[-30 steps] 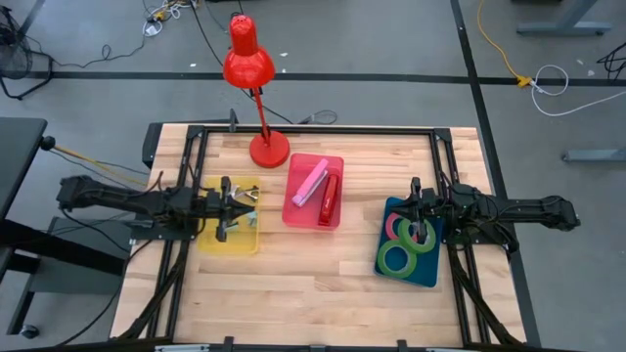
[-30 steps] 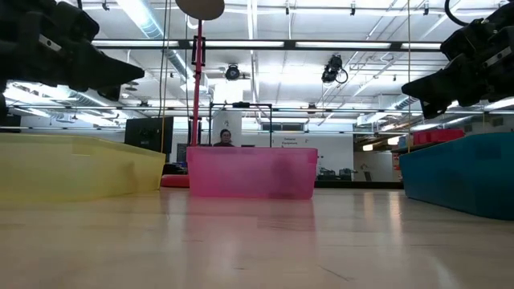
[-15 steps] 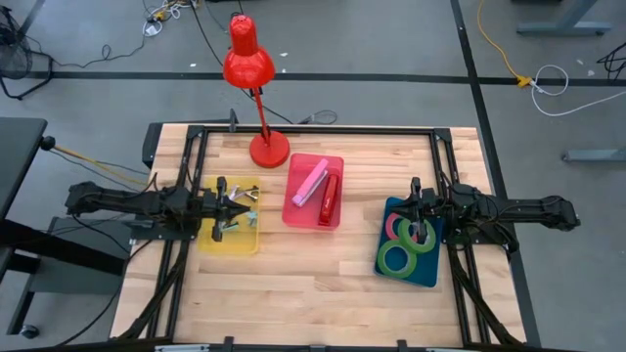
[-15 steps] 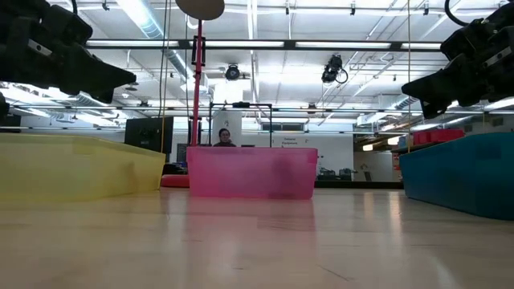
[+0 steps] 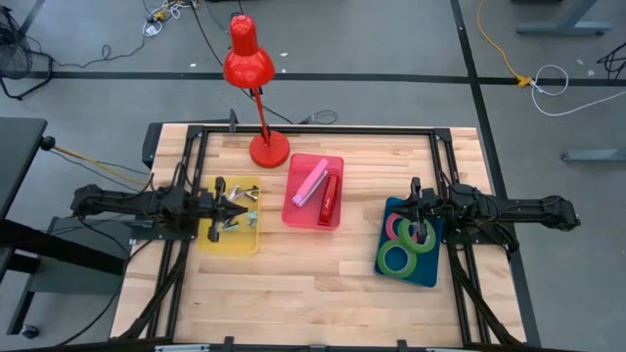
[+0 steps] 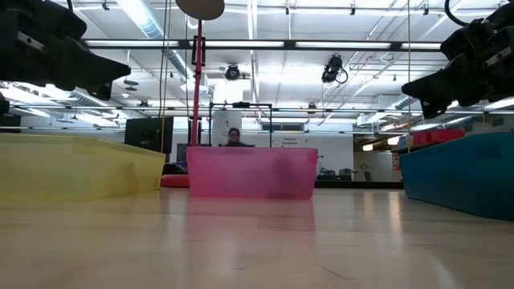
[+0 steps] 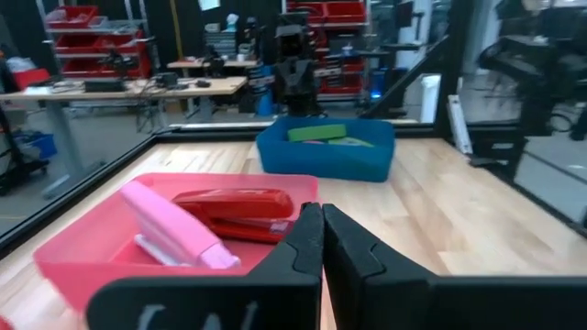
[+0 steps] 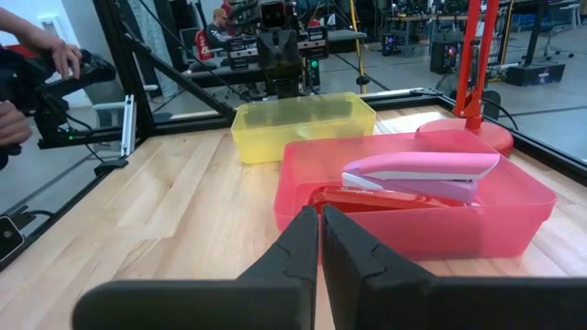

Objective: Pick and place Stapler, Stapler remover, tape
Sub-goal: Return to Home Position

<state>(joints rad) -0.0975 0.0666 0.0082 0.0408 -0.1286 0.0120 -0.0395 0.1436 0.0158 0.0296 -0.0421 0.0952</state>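
A pink stapler (image 5: 311,183) and a red stapler (image 5: 330,198) lie in the pink tray (image 5: 296,216). They also show in the left wrist view, pink (image 7: 174,229) and red (image 7: 240,203). Small staple removers (image 5: 242,196) lie in the yellow tray (image 5: 243,242). Two green tape rolls (image 5: 396,259) and a pinkish-red one (image 5: 402,226) lie flat in the blue tray (image 5: 430,274). My left gripper (image 5: 221,206) hangs shut and empty above the yellow tray's left part. My right gripper (image 5: 415,217) hangs shut and empty above the blue tray's far end.
A red desk lamp stands with its base (image 5: 269,152) at the table's far edge, behind the pink tray. Bare wood lies along the near edge (image 5: 303,284). A person's hands (image 8: 37,78) hold a dark device beyond the table's near side.
My left gripper has drawn back toward the table's left edge above the yellow tray, uncovering more of the staple removers. My right arm has kept still.
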